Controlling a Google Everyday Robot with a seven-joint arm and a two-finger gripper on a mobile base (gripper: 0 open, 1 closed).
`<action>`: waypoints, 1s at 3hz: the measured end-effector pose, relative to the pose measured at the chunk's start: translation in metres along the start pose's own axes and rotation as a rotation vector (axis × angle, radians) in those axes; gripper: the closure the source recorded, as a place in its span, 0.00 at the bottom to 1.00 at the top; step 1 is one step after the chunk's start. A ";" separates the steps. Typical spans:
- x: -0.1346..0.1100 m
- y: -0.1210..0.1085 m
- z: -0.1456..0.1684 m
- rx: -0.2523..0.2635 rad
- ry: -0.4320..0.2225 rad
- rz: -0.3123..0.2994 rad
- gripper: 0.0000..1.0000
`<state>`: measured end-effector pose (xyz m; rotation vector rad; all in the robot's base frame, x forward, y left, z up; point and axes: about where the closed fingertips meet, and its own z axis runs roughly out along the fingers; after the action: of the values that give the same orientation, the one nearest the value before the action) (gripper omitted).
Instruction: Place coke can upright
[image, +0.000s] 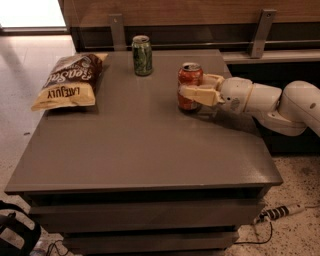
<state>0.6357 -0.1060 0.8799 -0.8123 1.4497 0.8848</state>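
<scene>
The coke can (190, 75) is red with a silver top. It stands upright on the grey table (140, 145), right of centre near the back. My gripper (193, 85) reaches in from the right with its white arm (270, 102) and is closed around the can's middle. One cream finger (199, 95) crosses the front of the can and the other sits behind it. The can's base rests on or just above the tabletop.
A green can (142, 55) stands upright at the back centre, left of the coke can. A chip bag (70, 82) lies at the back left. A wooden wall with metal posts (262, 32) runs behind the table. A power strip (280, 212) lies on the floor at right.
</scene>
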 end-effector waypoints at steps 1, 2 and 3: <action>0.005 -0.001 0.000 0.022 -0.017 0.009 1.00; 0.008 -0.001 -0.001 0.051 -0.031 0.013 1.00; 0.009 -0.002 -0.001 0.068 -0.026 0.011 0.81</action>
<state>0.6362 -0.1074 0.8706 -0.7403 1.4545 0.8465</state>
